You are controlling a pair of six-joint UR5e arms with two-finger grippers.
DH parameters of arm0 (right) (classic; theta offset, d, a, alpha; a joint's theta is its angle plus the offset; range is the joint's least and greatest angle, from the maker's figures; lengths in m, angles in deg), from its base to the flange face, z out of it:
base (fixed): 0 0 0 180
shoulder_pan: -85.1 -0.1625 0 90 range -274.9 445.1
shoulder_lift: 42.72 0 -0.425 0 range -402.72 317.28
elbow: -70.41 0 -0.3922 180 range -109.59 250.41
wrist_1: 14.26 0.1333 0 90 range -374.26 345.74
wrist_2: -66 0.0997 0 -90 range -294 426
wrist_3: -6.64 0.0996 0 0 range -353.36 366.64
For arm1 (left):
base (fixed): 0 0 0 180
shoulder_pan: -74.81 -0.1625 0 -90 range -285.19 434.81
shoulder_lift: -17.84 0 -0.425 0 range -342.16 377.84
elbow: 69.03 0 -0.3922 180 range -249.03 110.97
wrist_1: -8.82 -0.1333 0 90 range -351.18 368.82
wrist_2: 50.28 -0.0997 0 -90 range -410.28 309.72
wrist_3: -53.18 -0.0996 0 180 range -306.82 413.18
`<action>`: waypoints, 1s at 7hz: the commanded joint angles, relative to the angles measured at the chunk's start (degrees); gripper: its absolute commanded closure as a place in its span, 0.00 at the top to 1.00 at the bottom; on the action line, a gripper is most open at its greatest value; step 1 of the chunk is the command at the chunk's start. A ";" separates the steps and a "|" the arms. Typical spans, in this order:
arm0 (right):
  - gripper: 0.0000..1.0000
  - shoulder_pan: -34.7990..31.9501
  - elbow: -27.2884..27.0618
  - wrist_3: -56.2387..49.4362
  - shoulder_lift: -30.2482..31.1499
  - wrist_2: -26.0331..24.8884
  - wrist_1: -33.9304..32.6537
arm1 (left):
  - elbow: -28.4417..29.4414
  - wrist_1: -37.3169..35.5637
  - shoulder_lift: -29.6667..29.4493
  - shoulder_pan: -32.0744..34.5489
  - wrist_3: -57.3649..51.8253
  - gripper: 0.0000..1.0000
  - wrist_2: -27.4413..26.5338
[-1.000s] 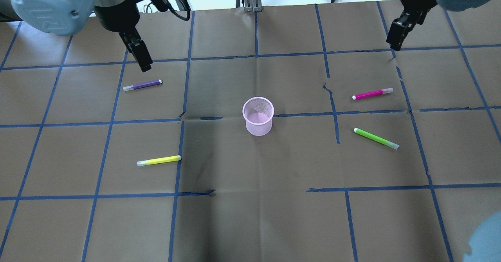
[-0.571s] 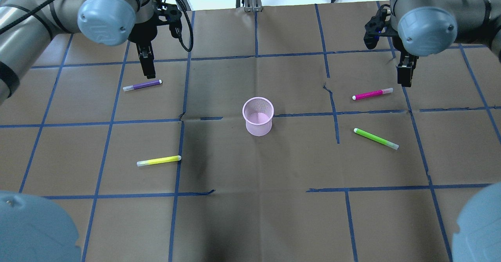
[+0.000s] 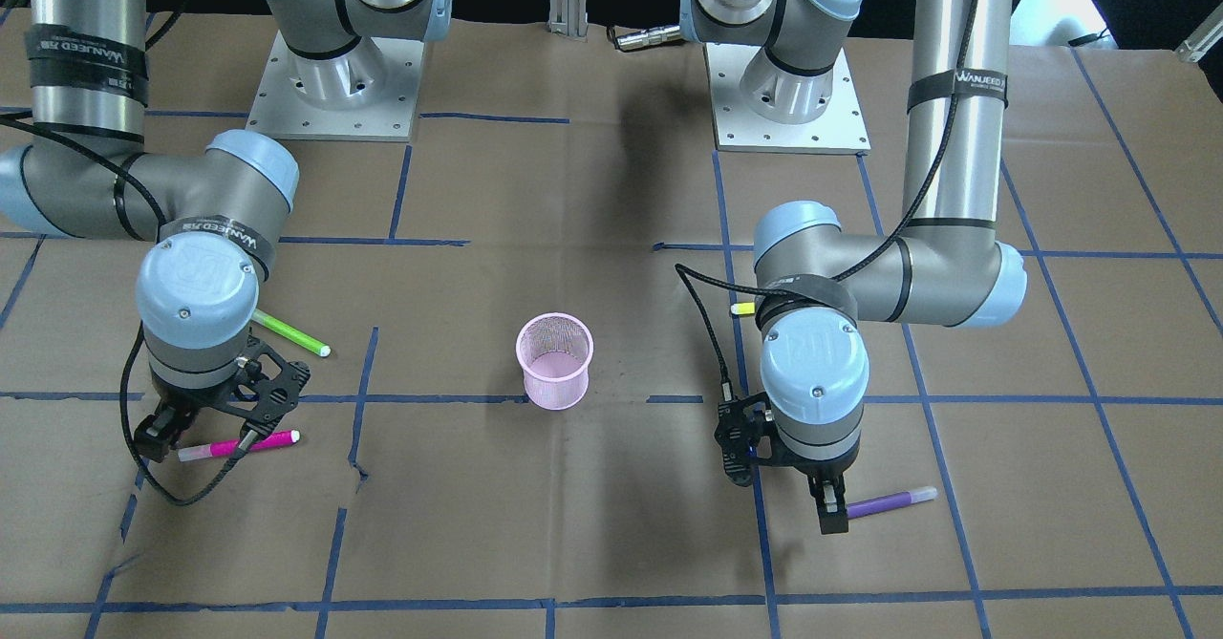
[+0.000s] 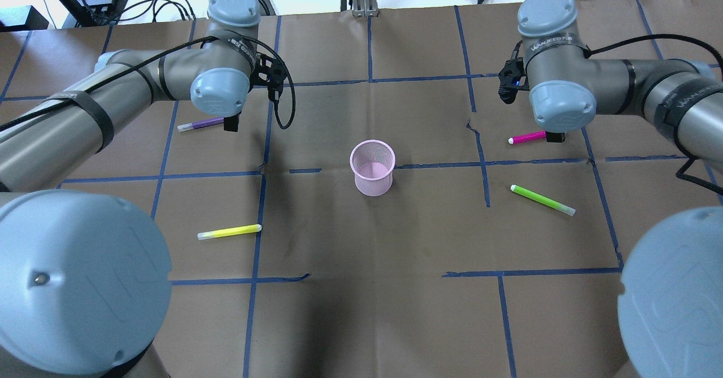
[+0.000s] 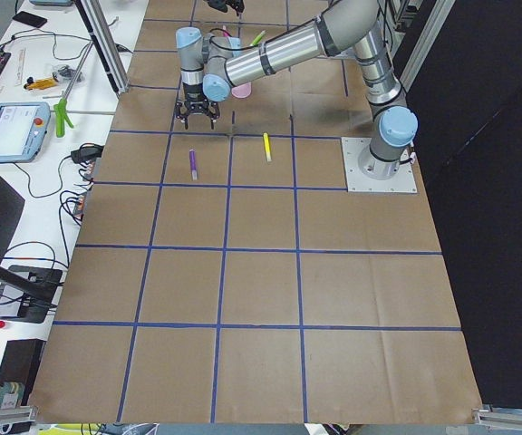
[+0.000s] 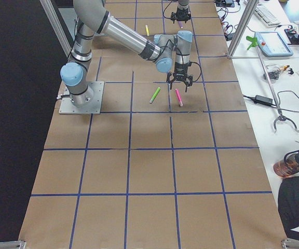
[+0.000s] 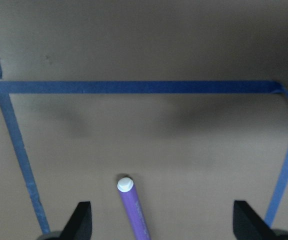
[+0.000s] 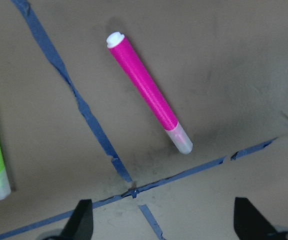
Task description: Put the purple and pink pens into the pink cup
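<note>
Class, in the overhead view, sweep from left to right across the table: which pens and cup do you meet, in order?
purple pen → yellow pen → pink cup → pink pen. The green pen spans almost the same stretch as the pink pen, so it is left unranked.

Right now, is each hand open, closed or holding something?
Left hand: open, empty, above the purple pen.
Right hand: open, empty, near the pink pen.
</note>
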 commanded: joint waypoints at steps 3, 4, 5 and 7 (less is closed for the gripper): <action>1.00 -0.59 -1.77 -3.84 -3.95 -1.38 -6.65 | -0.10 -4.01 -3.42 -0.59 2.45 0.98 -6.56; 1.00 -0.67 -2.83 -4.03 -5.08 -1.38 -10.93 | 0.07 -4.53 -4.20 -0.69 2.64 0.98 -6.56; 1.00 -0.85 -3.10 -6.38 -5.53 -1.29 -13.06 | 0.34 -4.80 -4.82 -0.77 3.43 0.98 -6.56; 1.00 -1.90 -3.10 -7.02 -5.62 -1.38 -13.26 | 0.69 -4.80 -5.97 -1.13 4.66 0.98 -6.56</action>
